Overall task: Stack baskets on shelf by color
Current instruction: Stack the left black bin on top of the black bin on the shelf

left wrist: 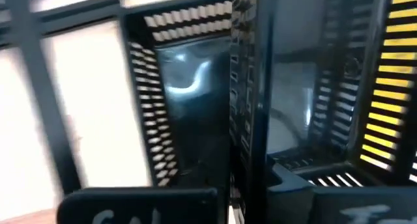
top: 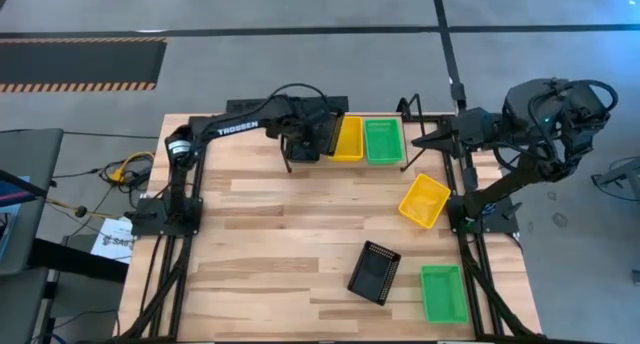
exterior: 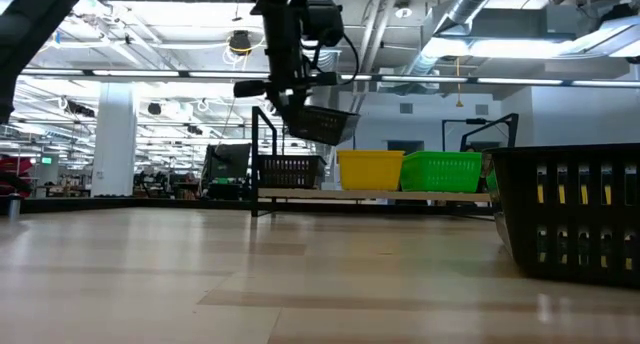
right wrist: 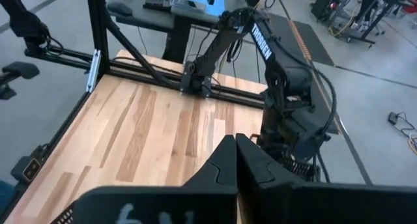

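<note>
A: Black perforated plastic in the left gripper (exterior: 297, 102): closed on the rim of a small rectangular carried basket (exterior: 322, 124), hanging tilted in the air. Just above the left end of the low light-wood shelf (exterior: 380, 194), over a second black basket (exterior: 290, 170) already parked there.

B: Roughly mid-task, then, judging by the layout?

A: Looks so. Beside the black spot, a yellow shelved basket (exterior: 370, 170), then a bright green shelved basket (exterior: 440, 171), so one colour per place. Left to do, by this reading: lowering the carried one into its mate, then fetching three off the wooden tabletop (top: 280, 234): a loose yellow basket (top: 424, 200), a loose black basket (top: 374, 272), a loose green basket (top: 443, 293).

B: And the right gripper (top: 420, 141)?

A: Pressed closed, holding nothing, parked at the shelf's right end near the green one.

B: Anything hard to make out?

A: Plenty. Only seven baskets countable; impossible to say whether the yellow and green on the shelf are single or already nested pairs. Left wrist view smeared, filled with black slats, so exact grip point unclear. From above, black stack hidden under the arm. In the low view, loose black basket cut off at the edge.
</note>
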You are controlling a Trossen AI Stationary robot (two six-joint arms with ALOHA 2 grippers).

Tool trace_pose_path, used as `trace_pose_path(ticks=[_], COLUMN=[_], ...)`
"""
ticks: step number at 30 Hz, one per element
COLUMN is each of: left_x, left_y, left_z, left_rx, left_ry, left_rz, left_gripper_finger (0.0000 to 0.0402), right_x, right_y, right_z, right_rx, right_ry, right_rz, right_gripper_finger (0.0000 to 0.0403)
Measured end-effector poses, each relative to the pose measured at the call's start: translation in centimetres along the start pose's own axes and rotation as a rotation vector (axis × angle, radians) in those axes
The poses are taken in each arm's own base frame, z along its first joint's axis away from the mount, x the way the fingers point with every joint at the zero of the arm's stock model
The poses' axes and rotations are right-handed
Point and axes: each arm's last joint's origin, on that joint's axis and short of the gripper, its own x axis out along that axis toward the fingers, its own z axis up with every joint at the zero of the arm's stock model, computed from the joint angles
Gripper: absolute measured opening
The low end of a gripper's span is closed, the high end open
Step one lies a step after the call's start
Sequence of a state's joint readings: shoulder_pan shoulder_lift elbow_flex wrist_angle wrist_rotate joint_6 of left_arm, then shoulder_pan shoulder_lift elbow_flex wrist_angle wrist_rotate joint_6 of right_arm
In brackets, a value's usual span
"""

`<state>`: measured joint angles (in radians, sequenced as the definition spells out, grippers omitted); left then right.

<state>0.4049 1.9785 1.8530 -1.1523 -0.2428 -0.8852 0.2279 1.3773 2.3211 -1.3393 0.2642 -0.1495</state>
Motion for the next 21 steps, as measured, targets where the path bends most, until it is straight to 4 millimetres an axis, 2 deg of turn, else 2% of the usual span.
trace_pose_path(ticks=[7, 21], left_x=[-0.1, 0.4], left_y=[1.4, 1.9], left_z=[0.1, 0.7], left_rx=[0.000, -0.039], left_ry=[0.044, 0.083], left_rz=[0.091, 0.073], left_gripper_finger=[0.0000, 0.0000], right_x=[0.0, 0.0], right_y=[0.0, 0.1], right_z=[-0.2, -0.4], right_rx=[-0.004, -0.002], right_ry=[0.023, 0.044], right_rz=[0.004, 0.008], right_gripper_finger=[0.0008, 0.0008])
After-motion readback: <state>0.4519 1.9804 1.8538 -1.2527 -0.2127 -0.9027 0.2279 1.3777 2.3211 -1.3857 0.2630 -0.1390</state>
